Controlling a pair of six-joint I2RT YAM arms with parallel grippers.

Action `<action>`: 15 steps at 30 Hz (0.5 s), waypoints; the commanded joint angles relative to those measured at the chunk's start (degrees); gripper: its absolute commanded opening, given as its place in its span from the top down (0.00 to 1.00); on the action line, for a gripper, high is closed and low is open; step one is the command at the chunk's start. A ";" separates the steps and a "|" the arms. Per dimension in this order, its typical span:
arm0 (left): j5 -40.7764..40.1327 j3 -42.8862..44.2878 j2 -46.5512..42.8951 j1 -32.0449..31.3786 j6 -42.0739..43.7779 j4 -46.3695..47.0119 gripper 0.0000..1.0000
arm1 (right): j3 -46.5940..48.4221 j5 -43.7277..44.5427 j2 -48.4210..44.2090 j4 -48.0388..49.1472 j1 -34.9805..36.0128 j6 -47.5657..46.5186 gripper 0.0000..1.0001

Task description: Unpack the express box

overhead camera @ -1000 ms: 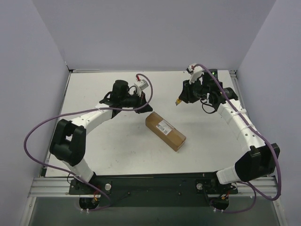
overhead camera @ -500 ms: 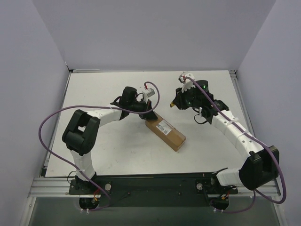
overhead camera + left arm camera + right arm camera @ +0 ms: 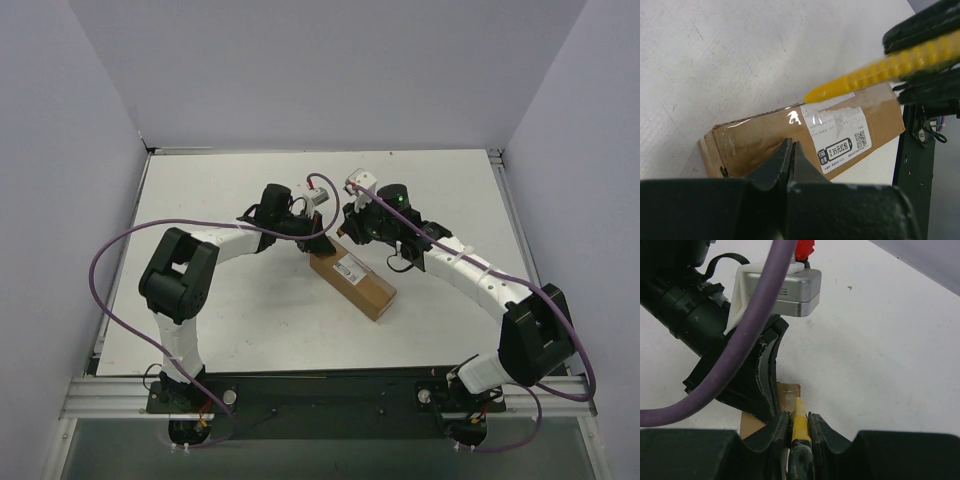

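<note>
Right, the box [image 3: 352, 279] lies flat near the middle of the white table [image 3: 210, 200]. It is skewed, one short end toward the far left and the other toward the near right. It is an oblong carton of plain brown cardboard with crisp edges. A white printed label [image 3: 840, 140] with a square code sits on its top, and a glossy strip of clear tape [image 3: 765, 137] catches the light there.

My left claw [image 3: 318, 243] is at the far-left end of the box. In the left wrist view its two black, wedge-shaped fingers [image 3: 777, 162] are pressed together with nothing between them, poised over the taped top. I cannot tell whether they actually bear on the cardboard.

My right claw [image 3: 349, 236] comes in just beside it from the right and pinches the knife [image 3: 799, 421]. The knife is slim, yellow and ribbed, and narrows to a blunt nose. From the left wrist view, that nose is still above the taped top of the box, near its far long edge. From the right wrist view, the knife points down at the box end, close against the left claw's curved matte fingers.

A smooth purple cable [image 3: 747, 335] loops past the silver camera block [image 3: 777, 287] on the left wrist.
</note>
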 commanded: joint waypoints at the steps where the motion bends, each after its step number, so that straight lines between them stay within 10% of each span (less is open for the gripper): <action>1: 1.01 0.99 1.43 0.48 -0.15 0.68 1.00 | -1.74 3.73 -0.03 9.67 1.43 -2.10 1.00; 15: 1.89 0.19 1.43 1.09 0.55 0.16 1.00 | -1.39 5.85 2.43 6.25 1.43 1.86 1.00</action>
